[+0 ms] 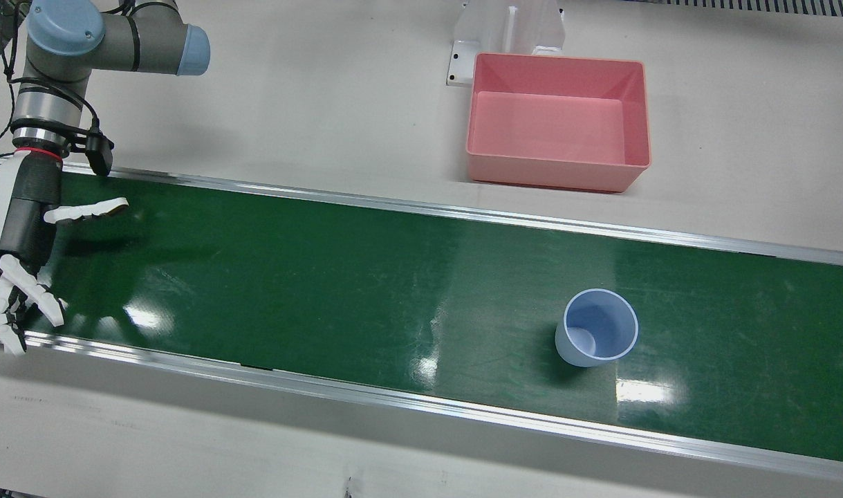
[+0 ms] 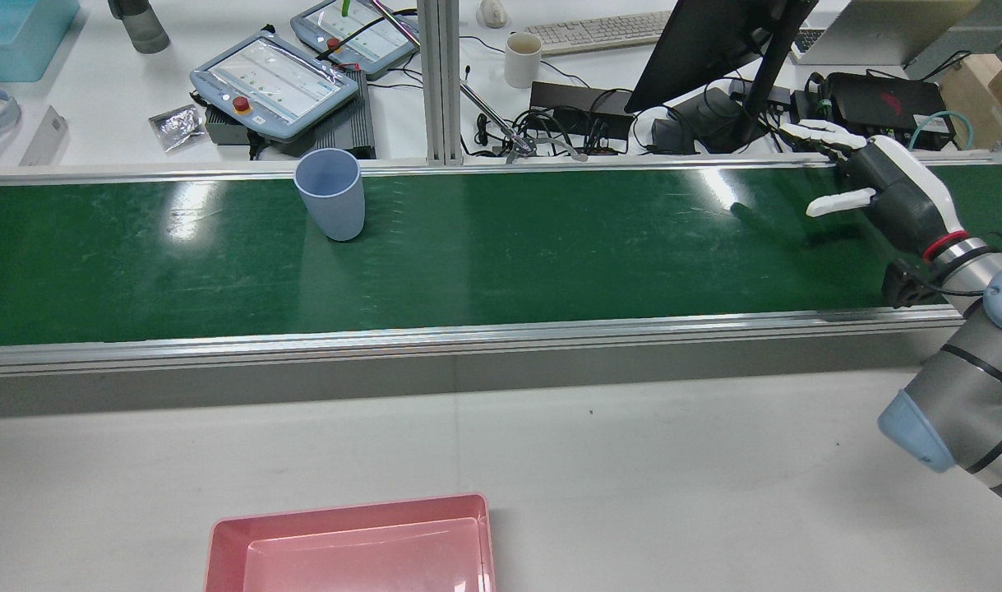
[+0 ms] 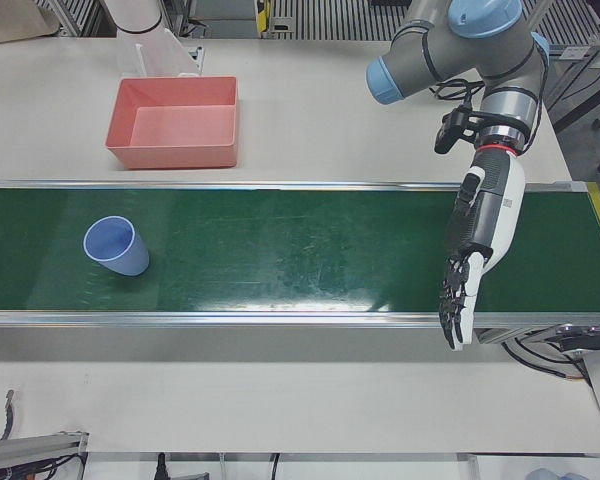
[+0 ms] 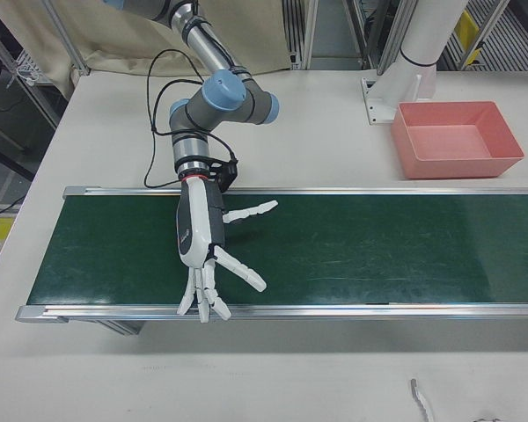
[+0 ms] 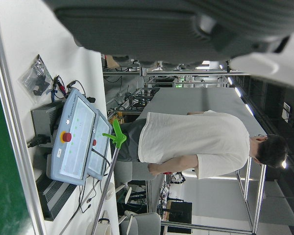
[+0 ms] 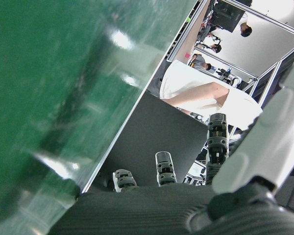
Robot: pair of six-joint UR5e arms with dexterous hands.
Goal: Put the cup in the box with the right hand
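Observation:
A light blue cup (image 1: 597,332) stands upright on the green belt (image 1: 324,277), in front of the pink box (image 1: 552,128). The cup also shows in the rear view (image 2: 330,193) and the left-front view (image 3: 115,247). The empty box sits on the white table beyond the belt (image 2: 361,551) (image 3: 170,125) (image 4: 458,141). My right hand (image 1: 20,242) is open and empty over the far end of the belt, well away from the cup (image 2: 887,189) (image 4: 201,242). My left hand (image 3: 480,235) hangs open and empty off beside the belt.
A white pedestal (image 1: 507,31) stands right behind the box. Beyond the belt's outer rail are teach pendants (image 2: 274,82), a mug (image 2: 523,59), a monitor (image 2: 714,41) and cables. Aluminium rails (image 1: 421,404) edge the belt.

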